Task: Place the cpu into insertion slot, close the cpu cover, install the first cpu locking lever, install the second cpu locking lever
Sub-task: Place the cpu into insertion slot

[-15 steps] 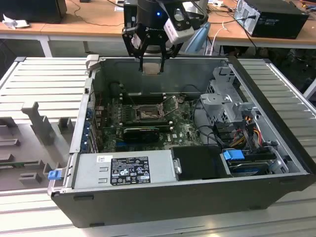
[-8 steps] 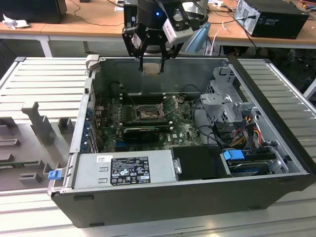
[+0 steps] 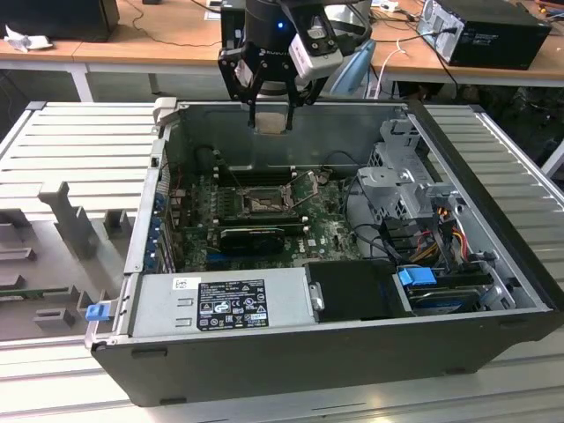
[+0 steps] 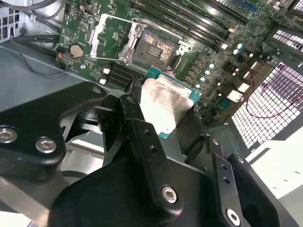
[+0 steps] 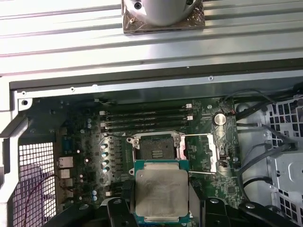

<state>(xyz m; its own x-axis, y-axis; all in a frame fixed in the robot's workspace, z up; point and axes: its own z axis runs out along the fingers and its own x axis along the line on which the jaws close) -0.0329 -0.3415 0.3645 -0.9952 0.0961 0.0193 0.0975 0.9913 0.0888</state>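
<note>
Mid-air over an open computer case (image 3: 291,361), the gripper (image 3: 270,118) pinches the cpu (image 5: 161,194) by two opposite edges, its black fingers (image 5: 117,212) pressed against the chip's sides. In the exterior view the chip hangs in front of the case's far wall, well clear of the green circuit board (image 5: 71,142) below. None of the four steps is finished, by the look of it: the insertion slot (image 5: 154,146) lies bare, its dark frame and grey-gold centre exposed. The cpu cover (image 5: 201,151) is thrown back flat just beside it, so closing it is also left to do. A thin wire locking lever (image 4: 185,46) seems to stand unlatched at the socket's edge, and both levers look yet to be set. The chip itself is a small flat square. It has a pale tan-grey metal lid with rounded corners on a green base that shows as a narrow border, and it catches a bright glare in the second wrist view. In the first wrist view it sits level and square to the slot.
</note>
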